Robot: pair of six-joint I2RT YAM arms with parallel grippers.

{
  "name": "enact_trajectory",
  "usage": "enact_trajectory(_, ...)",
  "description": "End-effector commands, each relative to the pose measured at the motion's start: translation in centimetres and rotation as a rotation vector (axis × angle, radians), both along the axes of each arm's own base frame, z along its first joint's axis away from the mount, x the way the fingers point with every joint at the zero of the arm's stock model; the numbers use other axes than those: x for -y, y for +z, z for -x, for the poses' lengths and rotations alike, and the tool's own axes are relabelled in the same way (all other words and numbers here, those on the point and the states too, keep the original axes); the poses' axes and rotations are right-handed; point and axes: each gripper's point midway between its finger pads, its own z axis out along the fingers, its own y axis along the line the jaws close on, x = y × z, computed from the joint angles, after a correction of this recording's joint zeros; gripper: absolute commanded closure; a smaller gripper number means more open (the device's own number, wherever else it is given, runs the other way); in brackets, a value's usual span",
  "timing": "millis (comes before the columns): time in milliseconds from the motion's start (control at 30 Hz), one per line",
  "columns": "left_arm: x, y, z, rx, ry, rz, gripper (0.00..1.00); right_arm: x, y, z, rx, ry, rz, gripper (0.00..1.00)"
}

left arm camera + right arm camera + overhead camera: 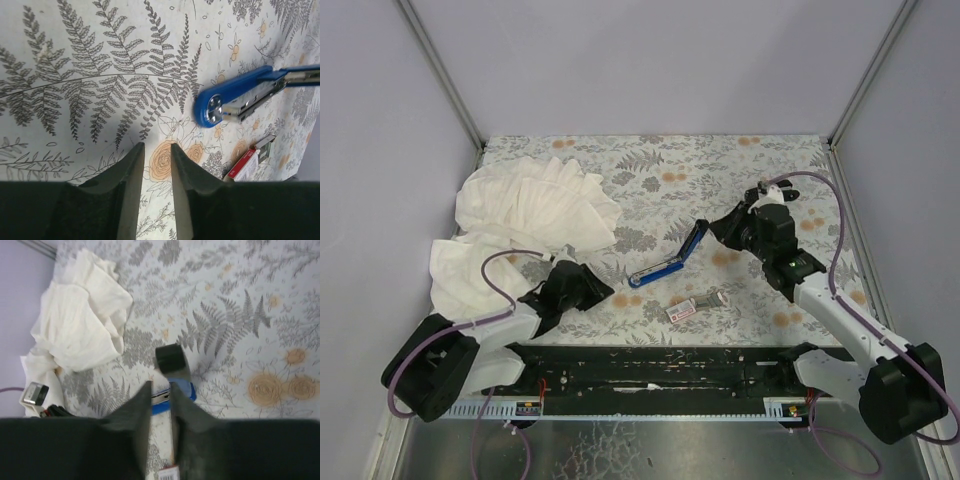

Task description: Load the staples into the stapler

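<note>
Right gripper [160, 390] on stapler [658, 270]; staples box [682, 311] label illegible

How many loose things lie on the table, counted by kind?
White cloth: 1
Blue stapler: 1
Staples box: 1
Staple strip: 1
Total: 4

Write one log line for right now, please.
left gripper: open, empty | right gripper: at open stapler, empty | staples: loose beside stapler
</note>
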Motion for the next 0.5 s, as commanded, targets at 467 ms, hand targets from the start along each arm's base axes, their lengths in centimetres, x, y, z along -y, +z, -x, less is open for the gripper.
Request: enact_trajectory(467, 0.4, 8.6, -3.2, 0.373, -0.2, -0.174, 0.45, 1.4, 4.5, -1.6, 0.14, 0.021, -0.087, 0.82)
